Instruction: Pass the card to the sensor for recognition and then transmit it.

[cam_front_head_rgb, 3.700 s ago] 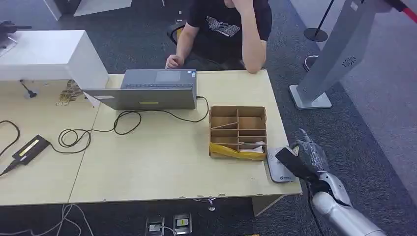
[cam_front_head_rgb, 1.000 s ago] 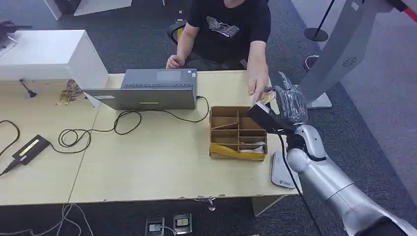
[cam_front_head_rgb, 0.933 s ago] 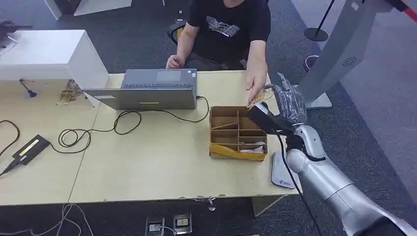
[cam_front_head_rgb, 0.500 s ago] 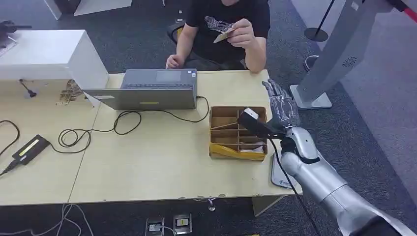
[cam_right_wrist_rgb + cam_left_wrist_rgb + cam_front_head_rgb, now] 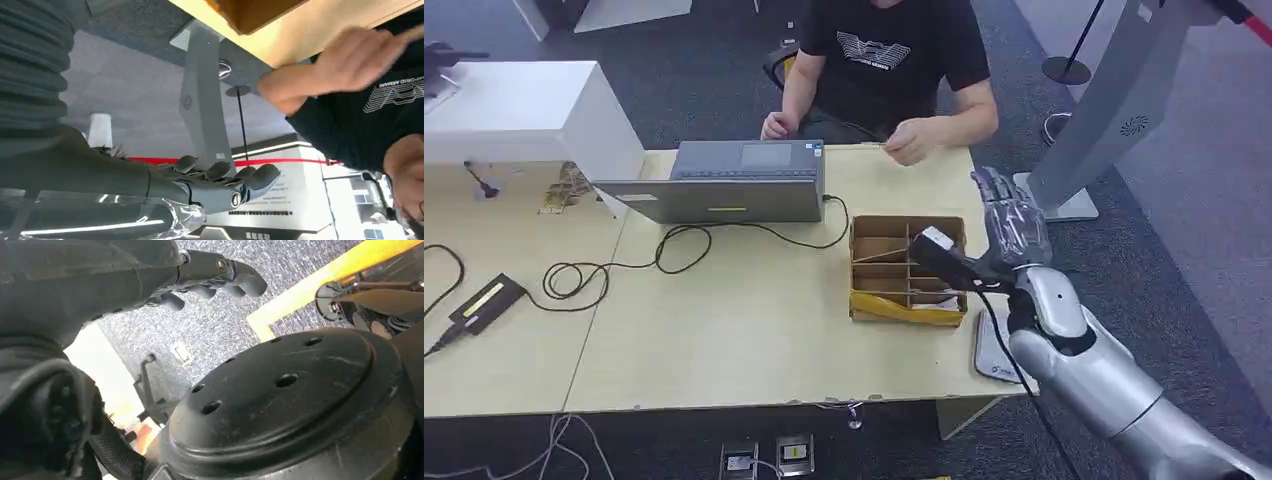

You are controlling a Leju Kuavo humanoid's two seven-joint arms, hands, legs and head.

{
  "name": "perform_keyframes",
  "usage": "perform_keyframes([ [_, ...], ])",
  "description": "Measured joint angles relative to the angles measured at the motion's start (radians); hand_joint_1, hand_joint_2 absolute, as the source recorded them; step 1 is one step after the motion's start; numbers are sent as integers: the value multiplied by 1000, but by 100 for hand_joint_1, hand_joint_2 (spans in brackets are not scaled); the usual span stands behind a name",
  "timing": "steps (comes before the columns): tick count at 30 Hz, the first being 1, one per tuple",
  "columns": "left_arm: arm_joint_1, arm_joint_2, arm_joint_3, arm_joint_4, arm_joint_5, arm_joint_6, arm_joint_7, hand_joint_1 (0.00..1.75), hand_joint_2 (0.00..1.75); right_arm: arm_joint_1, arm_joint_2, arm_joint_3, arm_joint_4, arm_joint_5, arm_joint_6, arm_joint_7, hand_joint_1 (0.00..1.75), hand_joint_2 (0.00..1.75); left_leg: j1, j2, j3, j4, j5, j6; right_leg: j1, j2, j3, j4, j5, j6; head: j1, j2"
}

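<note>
Handover looks done — your right hand (image 5: 1009, 225) now hangs empty, fingers apart, beside the brown cardboard divider box (image 5: 909, 268); the seated person's hand (image 5: 911, 140) has taken the small pale card (image 5: 876, 143).

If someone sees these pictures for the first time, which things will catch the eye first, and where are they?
The silver right arm ends in a dark right hand, fingers spread and empty, raised past the table's right edge, beside the cardboard divider box. Across the table sits a person in a black T-shirt, one hand at the far edge near the grey laptop.
</note>
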Motion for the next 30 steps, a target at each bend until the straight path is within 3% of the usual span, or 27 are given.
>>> perform_keyframes([
  [6, 0, -2, 0, 0, 15, 0, 12, 0, 0, 43, -39, -4, -59, -17, -16, 13, 0, 175, 0, 0, 0, 0, 0, 0, 0, 0, 0, 0, 0, 0, 0, 0],
  [19, 0, -20, 2, 0, 34, 0, 61, 0, 0, 106, -45, -4, -87, 7, -27, -2, 0, 175, 0, 0, 0, 0, 0, 0, 0, 0, 0, 0, 0, 0, 0, 0],
  [30, 0, -32, 3, 0, 44, 0, 60, 0, 0, 153, -48, -6, -75, -61, -68, -33, 0, 175, 0, 0, 0, 0, 0, 0, 0, 0, 0, 0, 0, 0, 0, 0],
])
